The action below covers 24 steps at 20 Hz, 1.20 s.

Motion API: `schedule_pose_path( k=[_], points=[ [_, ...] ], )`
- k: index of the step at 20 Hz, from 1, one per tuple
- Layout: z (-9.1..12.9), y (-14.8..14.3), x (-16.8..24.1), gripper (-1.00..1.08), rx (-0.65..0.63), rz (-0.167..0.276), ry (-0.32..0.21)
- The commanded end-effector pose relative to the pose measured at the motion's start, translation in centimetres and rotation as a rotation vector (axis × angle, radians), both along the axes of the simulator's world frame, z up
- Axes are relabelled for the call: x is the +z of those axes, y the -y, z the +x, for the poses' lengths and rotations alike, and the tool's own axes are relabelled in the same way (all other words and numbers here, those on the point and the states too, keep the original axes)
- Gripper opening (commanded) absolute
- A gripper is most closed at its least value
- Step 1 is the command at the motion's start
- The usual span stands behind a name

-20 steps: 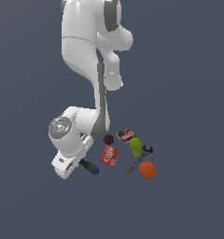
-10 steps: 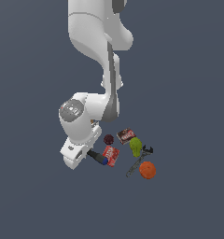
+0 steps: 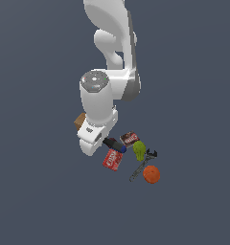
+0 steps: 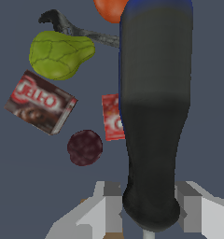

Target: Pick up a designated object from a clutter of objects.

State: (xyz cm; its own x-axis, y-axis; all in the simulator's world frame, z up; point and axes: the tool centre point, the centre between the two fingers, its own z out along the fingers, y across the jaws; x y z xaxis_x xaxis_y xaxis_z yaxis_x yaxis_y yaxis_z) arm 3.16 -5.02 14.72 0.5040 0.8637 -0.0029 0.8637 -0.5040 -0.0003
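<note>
My gripper (image 4: 149, 205) is shut on the screwdriver (image 4: 156, 116), whose thick black handle with its blue end fills the middle of the wrist view; one grey finger (image 4: 111, 205) shows on each side of it. In the exterior view the screwdriver (image 3: 114, 144) sticks out sideways from the white hand, lifted above the clutter. A short piece of its thin shaft shows at the wrist view's bottom edge. Below it lie the red packet (image 3: 112, 159), the dark red-brown box (image 3: 129, 139), the green fruit (image 3: 139, 150), the grey wrench (image 3: 141, 165) and the orange (image 3: 151, 174).
A tan cardboard box (image 3: 80, 121) peeks out behind the hand at the exterior view's left. The wrist view also shows the dark red ball (image 4: 85, 147), the green fruit (image 4: 58, 55), the brown box (image 4: 39, 101) and the wrench (image 4: 62, 23).
The arm has swung toward the exterior view's right and risen, carrying the screwdriver up over the red packet. The other items have not moved.
</note>
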Motion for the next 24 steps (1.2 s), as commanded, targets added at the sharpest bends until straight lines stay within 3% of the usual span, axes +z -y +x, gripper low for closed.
schedule_pose_path(
  k=[1, 24],
  points=[
    [-1.0, -1.7, 2.0, -1.0, 0.0, -0.001, 0.001],
    [-10.8, -18.5, 22.1, -1.0, 0.001, -0.001, 0.001]
  ],
)
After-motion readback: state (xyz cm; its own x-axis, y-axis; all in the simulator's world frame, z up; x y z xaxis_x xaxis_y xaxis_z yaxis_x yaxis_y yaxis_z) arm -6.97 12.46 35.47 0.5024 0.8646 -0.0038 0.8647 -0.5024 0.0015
